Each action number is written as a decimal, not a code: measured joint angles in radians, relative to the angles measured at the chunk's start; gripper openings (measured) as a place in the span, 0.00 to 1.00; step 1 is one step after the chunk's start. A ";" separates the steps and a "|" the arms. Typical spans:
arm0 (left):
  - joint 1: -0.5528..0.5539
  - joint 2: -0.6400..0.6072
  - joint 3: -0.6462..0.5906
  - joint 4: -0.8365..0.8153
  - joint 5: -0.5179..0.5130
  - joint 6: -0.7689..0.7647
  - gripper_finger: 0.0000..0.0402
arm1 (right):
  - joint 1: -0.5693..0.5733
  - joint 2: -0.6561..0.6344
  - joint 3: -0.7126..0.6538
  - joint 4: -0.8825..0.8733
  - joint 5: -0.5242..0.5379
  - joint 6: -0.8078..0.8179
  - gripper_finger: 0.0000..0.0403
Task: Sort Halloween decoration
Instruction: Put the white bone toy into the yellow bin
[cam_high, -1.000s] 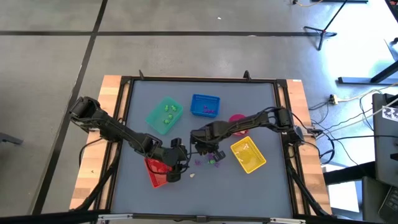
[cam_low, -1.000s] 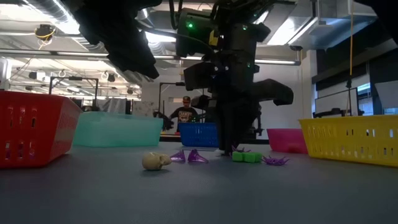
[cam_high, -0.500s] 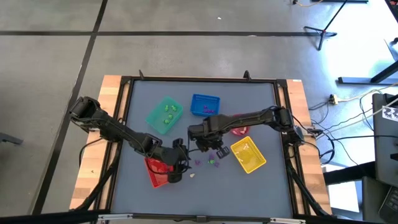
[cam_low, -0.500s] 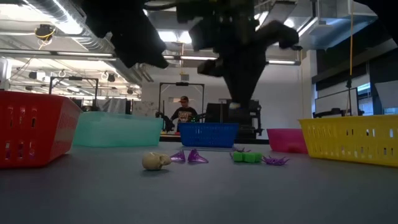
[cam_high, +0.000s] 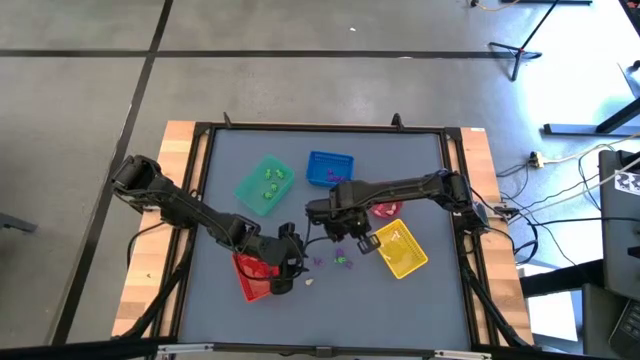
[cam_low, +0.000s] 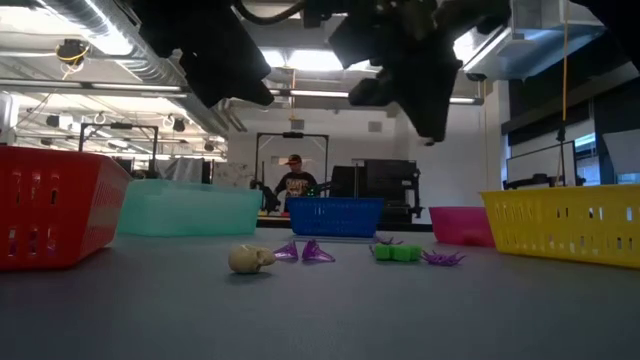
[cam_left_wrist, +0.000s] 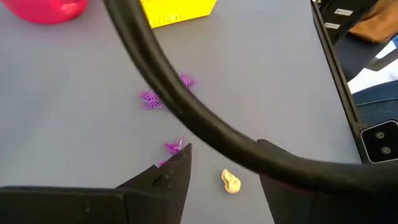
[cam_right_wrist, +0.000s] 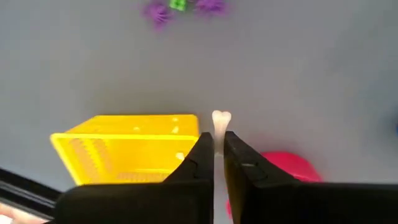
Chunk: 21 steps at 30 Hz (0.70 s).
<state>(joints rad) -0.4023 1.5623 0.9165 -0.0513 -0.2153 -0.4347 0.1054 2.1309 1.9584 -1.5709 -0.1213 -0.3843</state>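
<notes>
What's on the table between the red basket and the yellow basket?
Low view: a skull, purple trinkets and a green one lie between the red basket and yellow basket.

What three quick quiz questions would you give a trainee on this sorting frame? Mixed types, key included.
1. True or false: the right gripper is empty.
2. Multiple choice: which tray does the left gripper hover beside? A) blue tray B) red tray C) yellow tray
3. Fill in: the small cream trinket loose on the table nearest the low camera is a ____.

Key
1. False: it is shut on a small white bone.
2. B
3. skull
</notes>
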 joint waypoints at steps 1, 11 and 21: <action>0.000 0.000 0.000 0.000 0.000 0.000 0.41 | 0.000 -0.001 -0.003 0.001 -0.017 0.004 0.02; 0.000 0.000 0.000 0.000 0.000 0.000 0.41 | 0.068 -0.067 -0.005 0.000 -0.074 0.022 0.05; 0.000 0.000 0.000 0.001 0.000 0.000 0.41 | 0.146 -0.265 -0.182 0.026 -0.058 0.184 0.05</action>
<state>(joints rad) -0.4023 1.5623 0.9161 -0.0506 -0.2157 -0.4347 0.2511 1.8664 1.7763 -1.5450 -0.1794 -0.2003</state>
